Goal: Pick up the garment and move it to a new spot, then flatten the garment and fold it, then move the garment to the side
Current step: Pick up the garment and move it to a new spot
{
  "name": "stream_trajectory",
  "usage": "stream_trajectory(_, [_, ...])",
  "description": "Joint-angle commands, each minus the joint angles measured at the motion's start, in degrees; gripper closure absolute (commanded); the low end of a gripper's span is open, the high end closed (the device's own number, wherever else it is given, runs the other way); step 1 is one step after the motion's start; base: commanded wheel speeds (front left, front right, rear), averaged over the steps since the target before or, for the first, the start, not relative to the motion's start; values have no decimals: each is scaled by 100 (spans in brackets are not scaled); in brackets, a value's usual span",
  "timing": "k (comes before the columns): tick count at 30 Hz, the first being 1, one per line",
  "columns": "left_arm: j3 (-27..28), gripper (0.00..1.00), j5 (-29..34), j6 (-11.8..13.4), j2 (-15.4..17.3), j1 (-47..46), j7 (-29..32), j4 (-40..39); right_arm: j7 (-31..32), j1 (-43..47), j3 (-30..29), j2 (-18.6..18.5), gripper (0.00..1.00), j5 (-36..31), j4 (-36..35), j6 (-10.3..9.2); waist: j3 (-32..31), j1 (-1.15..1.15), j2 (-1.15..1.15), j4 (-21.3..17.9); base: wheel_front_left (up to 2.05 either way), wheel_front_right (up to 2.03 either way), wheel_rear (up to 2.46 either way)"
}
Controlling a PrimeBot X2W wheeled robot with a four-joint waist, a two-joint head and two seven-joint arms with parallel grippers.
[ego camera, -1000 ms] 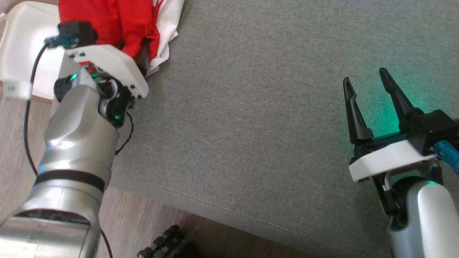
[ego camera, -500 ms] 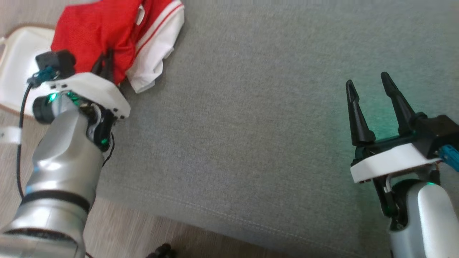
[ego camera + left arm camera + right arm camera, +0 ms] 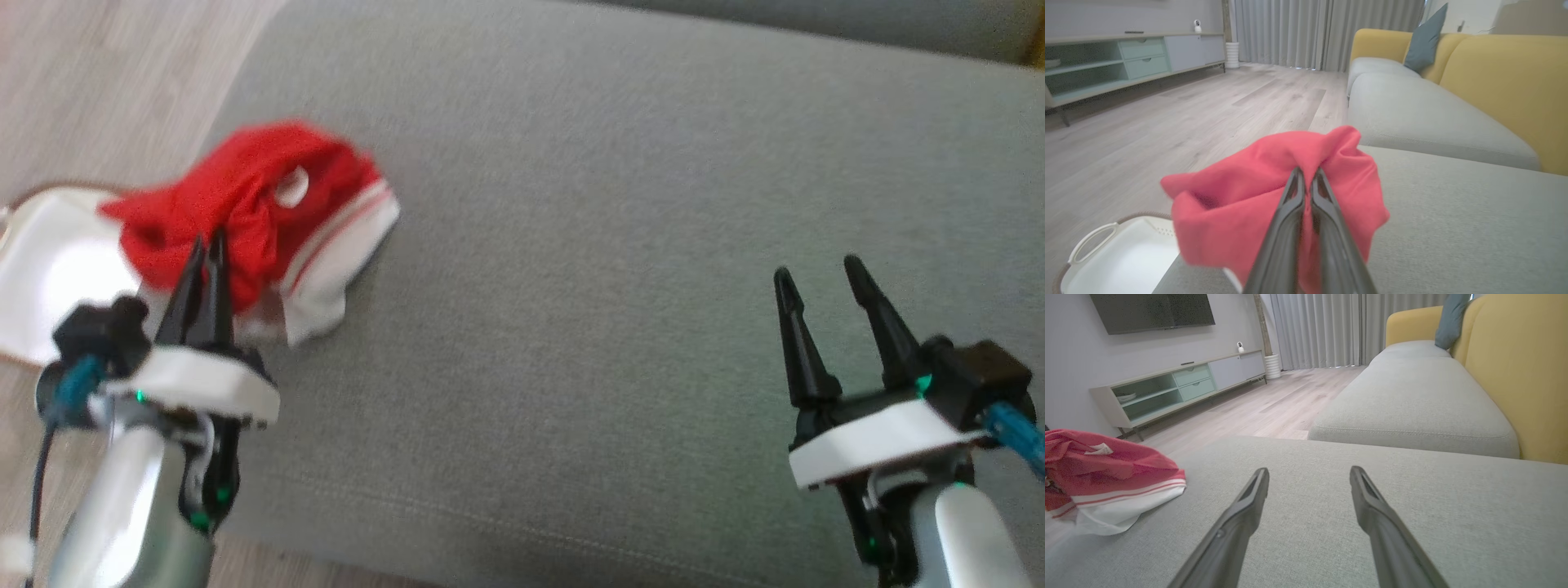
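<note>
The garment (image 3: 269,204) is red cloth with a white, red-striped band, bunched at the left edge of the grey sofa cushion (image 3: 588,245). My left gripper (image 3: 206,242) is shut on a fold of its red part. In the left wrist view the two fingers (image 3: 1290,216) meet in the raised red garment (image 3: 1229,204). My right gripper (image 3: 818,269) hovers open and holds nothing over the cushion's right side, far from the cloth. The right wrist view has that gripper (image 3: 1308,471) spread wide, with the garment (image 3: 1106,473) lying at the left.
A white basket (image 3: 41,278) stands on the wooden floor beside the cushion's left edge, under part of the cloth. A second grey seat (image 3: 1412,396), a yellow backrest (image 3: 1515,375) and a teal pillow (image 3: 1425,36) lie beyond. A TV console (image 3: 1180,388) lines the far wall.
The head camera has swung, so the whole picture has shifted. My left fingers, buried in the cloth a second ago, now show closed on the red fold. The right gripper stays open.
</note>
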Motion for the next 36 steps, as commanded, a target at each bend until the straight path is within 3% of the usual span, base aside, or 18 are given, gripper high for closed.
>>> stream_trajectory(1, [264, 100, 72, 109, 296, 13, -60, -578, -57, 43, 158, -5, 0, 56, -177, -4, -300, 0, 0, -205, 0, 0, 0])
stream_trajectory(7, [173, 100, 59, 303, 327, 746, 299, -1592, -89, 214, 155, -5, 0, 155, -199, -4, -448, 0, 0, -530, 0, 0, 0])
stream_trajectory(11, [-56, 100, 26, 233, 236, 780, 520, -1818, -119, 223, 185, -5, 0, 193, -227, -4, -449, 0, 0, -890, 0, 0, 0])
stream_trajectory(16, [-357, 100, 20, 11, 72, 455, 558, -1568, -165, 211, 211, -5, 0, 229, -226, -4, -372, 0, 0, -1355, 0, 0, 0])
stream_trajectory(27, [-1312, 100, 278, -557, -608, -851, 473, -829, -360, 116, 260, -5, 0, 372, -210, -4, 198, 0, 0, -2665, 0, 0, 0])
stream_trajectory(35, [-1800, 100, 385, -734, -711, -1096, 622, 54, -603, 44, 295, -5, 0, 515, -95, -4, 537, 0, 0, -3083, 0, 0, 0])
stream_trajectory(36, [-1856, 68, 406, -744, -721, -1077, 583, 128, -617, 43, 287, -5, 0, 514, -75, -4, 546, 0, 0, -3090, 0, 0, 0])
